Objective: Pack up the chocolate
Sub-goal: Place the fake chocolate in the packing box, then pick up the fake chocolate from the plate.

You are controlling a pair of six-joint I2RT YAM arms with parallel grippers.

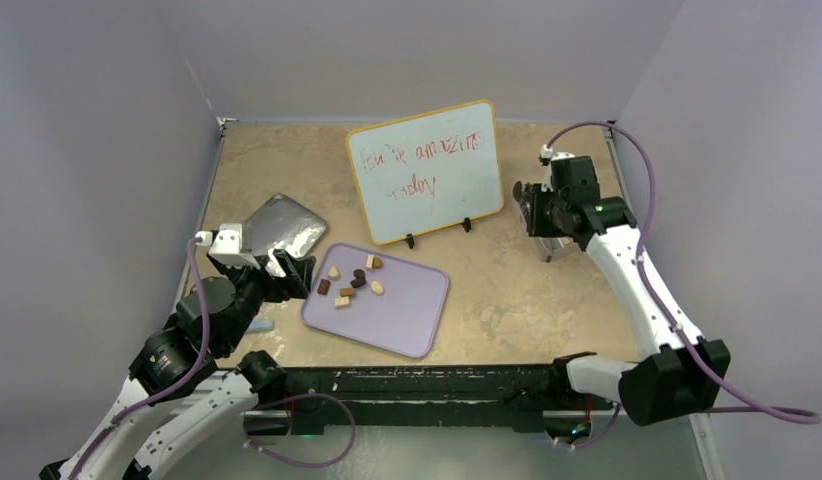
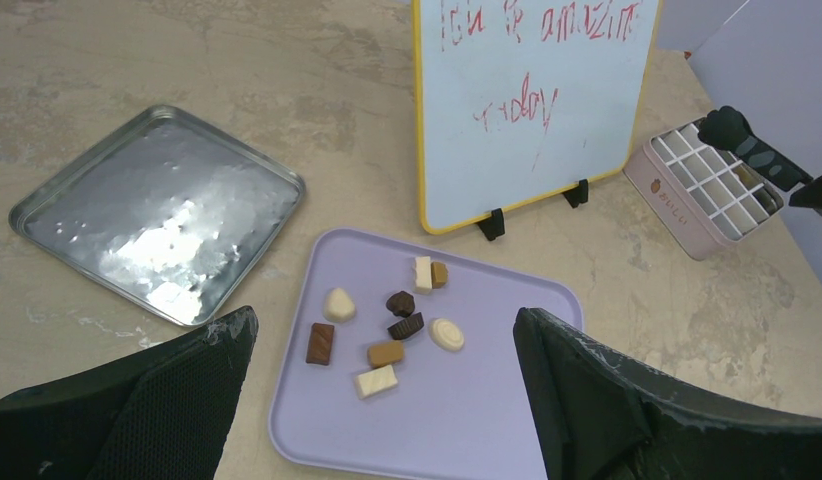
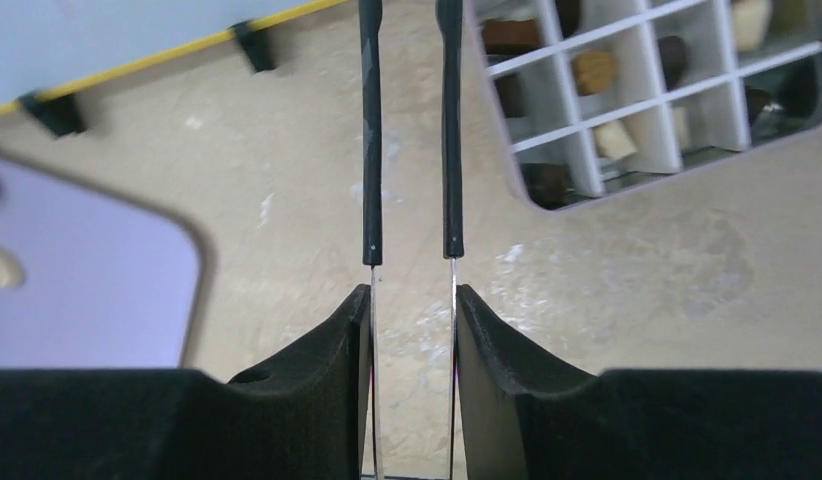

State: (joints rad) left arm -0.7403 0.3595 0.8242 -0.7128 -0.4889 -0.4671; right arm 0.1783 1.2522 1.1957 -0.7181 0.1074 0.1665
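Now chocolate is lying partly on the tray, partly in the box

About nine pieces of chocolate (image 2: 400, 302) are lying loose in the far-left part of the lavender tray (image 2: 467, 420), which is sitting toward the near edge of the worktop (image 1: 507, 290), left of centre. Packed pieces (image 3: 594, 70) are sitting in several cells of the pink gridded box (image 2: 677, 210) by the right edge. The left gripper (image 2: 385, 322) is hovering above the tray's near-left side, jaws spread wide, holding nothing. The right gripper (image 3: 412, 300) is pinching a pair of tweezers (image 3: 371, 150), whose arms are standing slightly apart, near the box. A whiteboard (image 2: 527, 110) is standing behind the tray, and a metal tray (image 2: 157, 210) is lying toward the left edge.
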